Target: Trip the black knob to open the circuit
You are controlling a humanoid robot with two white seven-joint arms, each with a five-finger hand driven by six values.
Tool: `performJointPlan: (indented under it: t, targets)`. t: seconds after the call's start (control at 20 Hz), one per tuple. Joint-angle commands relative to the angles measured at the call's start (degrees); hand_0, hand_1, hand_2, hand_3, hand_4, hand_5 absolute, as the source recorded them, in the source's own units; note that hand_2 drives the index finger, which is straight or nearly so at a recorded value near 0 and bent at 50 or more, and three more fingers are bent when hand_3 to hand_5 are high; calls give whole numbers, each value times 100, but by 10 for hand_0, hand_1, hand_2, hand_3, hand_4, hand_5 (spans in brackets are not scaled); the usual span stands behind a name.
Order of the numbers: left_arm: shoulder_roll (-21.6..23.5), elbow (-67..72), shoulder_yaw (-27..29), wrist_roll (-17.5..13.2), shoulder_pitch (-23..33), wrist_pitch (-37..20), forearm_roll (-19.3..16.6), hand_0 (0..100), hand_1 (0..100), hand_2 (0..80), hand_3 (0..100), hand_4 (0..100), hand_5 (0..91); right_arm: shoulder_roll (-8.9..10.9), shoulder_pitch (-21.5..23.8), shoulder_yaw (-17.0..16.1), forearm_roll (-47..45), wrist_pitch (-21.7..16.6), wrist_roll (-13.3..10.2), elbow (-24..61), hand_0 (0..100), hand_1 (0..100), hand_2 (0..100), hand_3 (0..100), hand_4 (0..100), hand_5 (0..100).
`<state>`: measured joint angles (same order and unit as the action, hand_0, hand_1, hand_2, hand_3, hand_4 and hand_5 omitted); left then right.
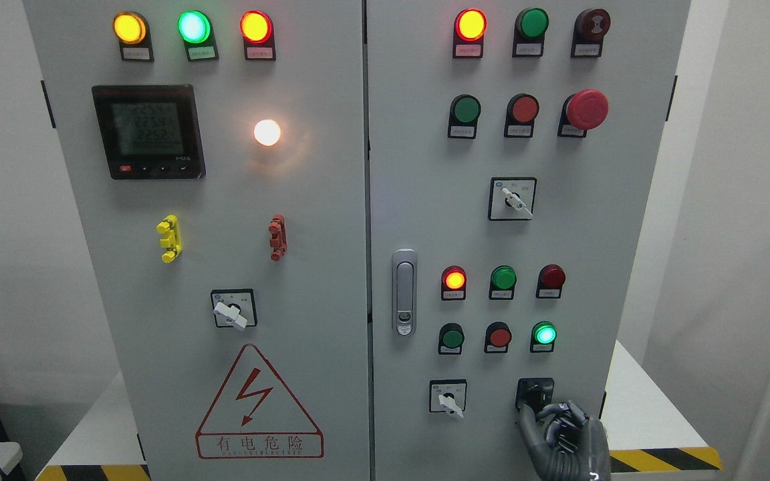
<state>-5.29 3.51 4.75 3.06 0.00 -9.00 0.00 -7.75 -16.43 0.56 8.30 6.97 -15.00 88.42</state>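
Hand [562, 427] at one black knob [535, 393]; three white selector switches [512, 199].

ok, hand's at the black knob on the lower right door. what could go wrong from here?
1. The right hand covers most of the black knob, so contact can't be confirmed; the fingers may slip without turning it.
2. The white selector switch sits just left on the same row; a sideways drift could bump it.
3. The green button sits directly above; an upward move could press it.
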Motion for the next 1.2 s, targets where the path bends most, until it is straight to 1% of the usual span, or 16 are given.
performJointPlan:
  t: [0.0,0.85,1.15]
  targets:
    - [1,0,0,2,-44,3,-184,120,389,0,0,0,0,2,0,137,13,24,-3,-1,458,810,621,984,1000,995]
    - [1,0,0,2,-44,3,-193,120,389,0,0,0,0,2,0,137,22,41,-3,-9,443,827,602,969,993,994]
    - [1,0,0,2,-44,3,-185,120,389,0,0,0,0,2,0,128,207,41,-3,-18,435,834,598,967,992,994]
